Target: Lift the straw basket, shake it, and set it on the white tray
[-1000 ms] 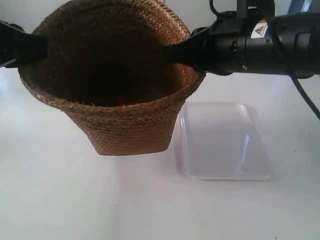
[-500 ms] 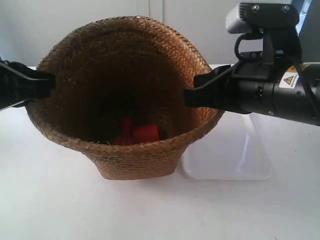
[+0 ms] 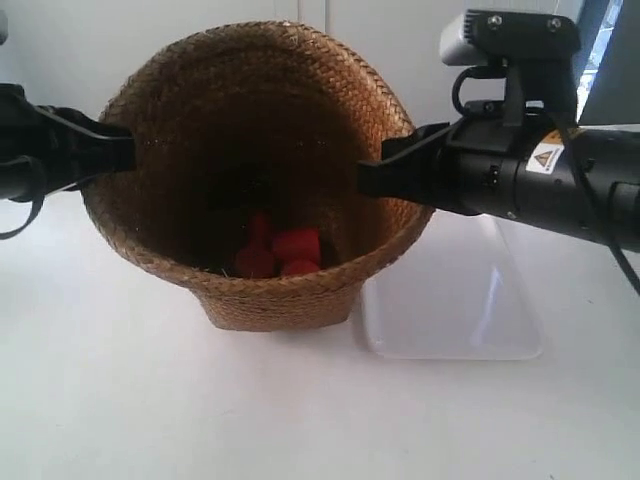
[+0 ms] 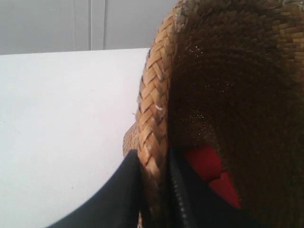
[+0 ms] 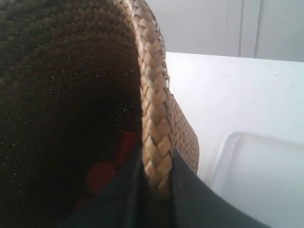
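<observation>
This looks like a robotics lab or test bench rather than a home or a shop. Two black machine arms reach in from the sides, the arm at the exterior view's left (image 3: pixel 45 160) and the arm at the exterior view's right (image 3: pixel 590 195); the latter carries a yellow triangular warning sticker (image 3: pixel 549 157) and a grey camera housing (image 3: pixel 510 35) bolted on top. The tabletop (image 3: pixel 120 400) is plain matte white, and behind it stands a bare pale wall (image 3: pixel 60 40) of flat panels with a vertical seam (image 4: pixel 90 23). The props are a straw basket (image 3: pixel 270 300) held between the arms and a white tray (image 3: pixel 450 320) lying flat.
</observation>
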Controlling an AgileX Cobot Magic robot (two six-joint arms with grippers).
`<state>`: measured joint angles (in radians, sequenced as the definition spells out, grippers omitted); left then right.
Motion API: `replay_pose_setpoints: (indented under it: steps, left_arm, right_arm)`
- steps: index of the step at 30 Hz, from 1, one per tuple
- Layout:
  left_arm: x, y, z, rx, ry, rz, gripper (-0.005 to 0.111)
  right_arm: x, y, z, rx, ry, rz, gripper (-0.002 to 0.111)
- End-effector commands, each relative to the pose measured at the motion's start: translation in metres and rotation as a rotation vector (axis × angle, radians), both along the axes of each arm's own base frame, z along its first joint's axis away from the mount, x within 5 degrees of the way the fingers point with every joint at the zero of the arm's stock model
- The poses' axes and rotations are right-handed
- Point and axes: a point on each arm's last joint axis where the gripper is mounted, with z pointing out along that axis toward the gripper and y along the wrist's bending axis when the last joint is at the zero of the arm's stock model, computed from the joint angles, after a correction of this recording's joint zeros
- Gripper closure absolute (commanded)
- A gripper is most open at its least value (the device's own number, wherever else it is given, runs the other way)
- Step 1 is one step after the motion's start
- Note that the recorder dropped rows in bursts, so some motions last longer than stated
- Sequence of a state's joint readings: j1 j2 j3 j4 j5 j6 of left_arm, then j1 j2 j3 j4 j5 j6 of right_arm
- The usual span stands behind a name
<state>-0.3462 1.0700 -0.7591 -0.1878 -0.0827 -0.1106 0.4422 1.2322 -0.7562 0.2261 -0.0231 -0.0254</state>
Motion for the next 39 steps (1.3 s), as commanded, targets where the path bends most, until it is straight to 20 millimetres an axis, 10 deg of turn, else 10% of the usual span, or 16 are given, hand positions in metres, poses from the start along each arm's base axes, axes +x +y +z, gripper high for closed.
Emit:
replay_pose_setpoints:
  steps: [1, 31, 39]
  left_arm:
    - [0.01, -0.005, 0.012, 0.069, -0.062, -0.031, 0.107]
    - [0.012, -0.006, 0.005, 0.123, -0.001, -0.057, 0.107]
    - [0.02, 0.023, 0.003, -0.094, 0.109, 0.145, 0.107]
  right_arm:
    - [0.009, 0.003, 0.013, -0.069, -0.095, 0.03, 0.108]
    - [0.005, 0.003, 0.016, -0.102, -0.03, 0.058, 0.108]
    - [0.005, 0.003, 0.016, -0.102, -0.03, 0.058, 0.108]
